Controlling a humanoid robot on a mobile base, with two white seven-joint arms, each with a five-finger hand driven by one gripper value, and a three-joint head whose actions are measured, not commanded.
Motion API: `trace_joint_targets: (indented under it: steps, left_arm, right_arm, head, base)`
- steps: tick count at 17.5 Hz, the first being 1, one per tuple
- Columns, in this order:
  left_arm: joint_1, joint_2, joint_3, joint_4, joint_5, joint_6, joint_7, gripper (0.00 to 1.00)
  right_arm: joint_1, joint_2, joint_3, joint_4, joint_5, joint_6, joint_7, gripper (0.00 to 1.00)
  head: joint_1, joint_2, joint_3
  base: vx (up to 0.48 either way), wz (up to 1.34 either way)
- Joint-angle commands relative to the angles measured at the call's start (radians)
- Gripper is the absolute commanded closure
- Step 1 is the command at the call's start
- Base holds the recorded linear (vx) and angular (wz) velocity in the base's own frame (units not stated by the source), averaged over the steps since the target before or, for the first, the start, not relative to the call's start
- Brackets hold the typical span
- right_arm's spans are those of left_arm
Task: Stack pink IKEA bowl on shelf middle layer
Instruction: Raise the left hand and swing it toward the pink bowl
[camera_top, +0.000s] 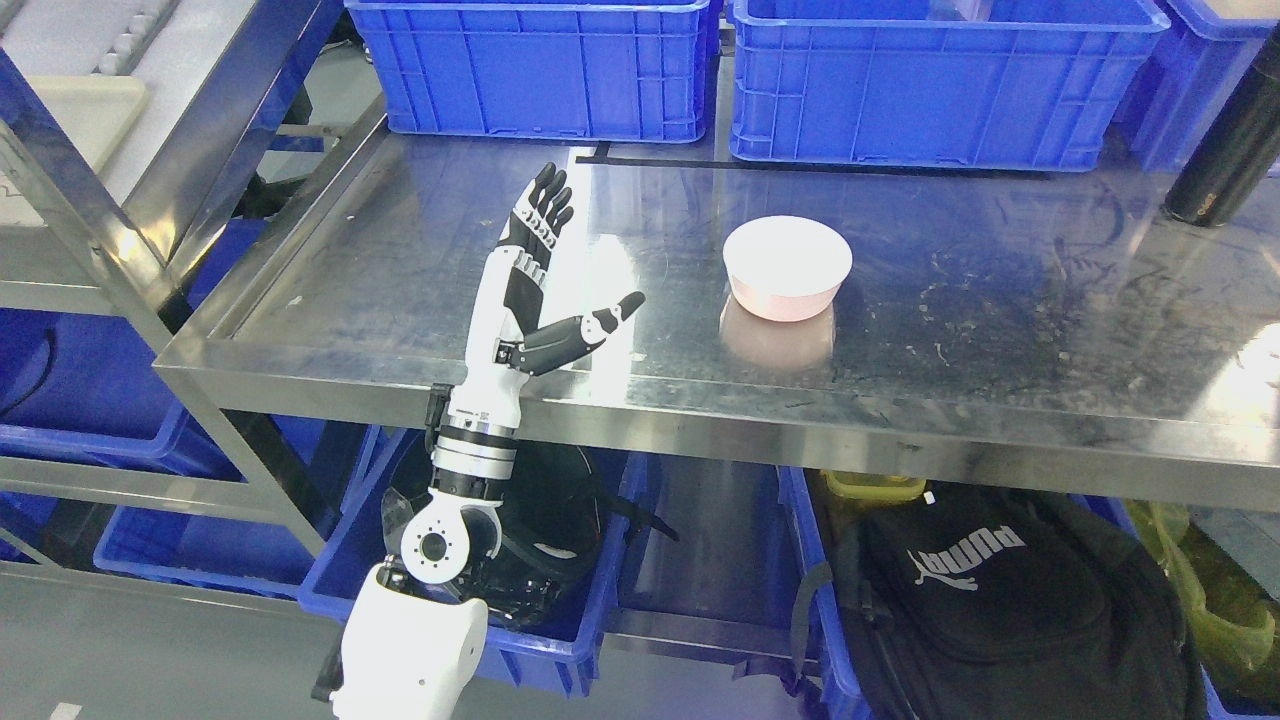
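One pink bowl (787, 266) sits upright on the steel shelf (400, 250), right of the middle, its pale rim up and its reflection showing on the metal just in front of it. Nothing touches it; bare steel lies all around. Off to its left, well apart, the left hand (535, 275) reaches over the front lip of the shelf with fingers (545, 205) stretched straight and the thumb (600, 325) angled out toward the bowl, holding nothing at all. Between thumb and bowl, only shiny metal. Behind the bowl, two blue crates (530, 65) (930, 80) line the back of the shelf, with a dark strip on the steel in front of their gap. At the far right edge a black cylinder (1225, 150) leans in. Below the shelf, blue bins (560, 640) hold dark gear, and a black backpack (1000, 610) sits at the lower right.
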Motion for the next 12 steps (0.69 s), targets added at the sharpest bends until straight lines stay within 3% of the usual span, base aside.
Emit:
trace_joint_targets:
  steps: [1, 4, 8, 12]
  left_arm:
    - [0.002, 0.017, -0.013, -0.001, -0.002, 0.002, 0.0, 0.0]
    - [-0.048, 0.017, -0.015, -0.001, -0.145, 0.005, -0.039, 0.0]
    - [-0.223, 0.187, -0.018, -0.001, -0.464, 0.051, -0.213, 0.01]
    - [-0.467, 0.253, -0.047, -0.001, -0.509, 0.304, -0.466, 0.01]
  right_arm:
    - [0.023, -0.017, 0.0, -0.017, 0.0, 0.0, 0.0, 0.0]
    - [0.023, -0.017, 0.0, -0.017, 0.0, 0.0, 0.0, 0.0]
    - [0.023, -0.017, 0.0, -0.017, 0.0, 0.0, 0.0, 0.0]
    - [0.023, -0.017, 0.0, -0.017, 0.0, 0.0, 0.0, 0.0]
  head:
    - [0.0, 0.0, 0.0]
    - [0.0, 0.0, 0.0]
    - [0.0, 0.0, 0.0]
    - [0.0, 0.0, 0.0]
  base:
    - [0.0, 0.0]
    - [0.0, 0.0]
    - [0.0, 0.0]
    - [0.0, 0.0]
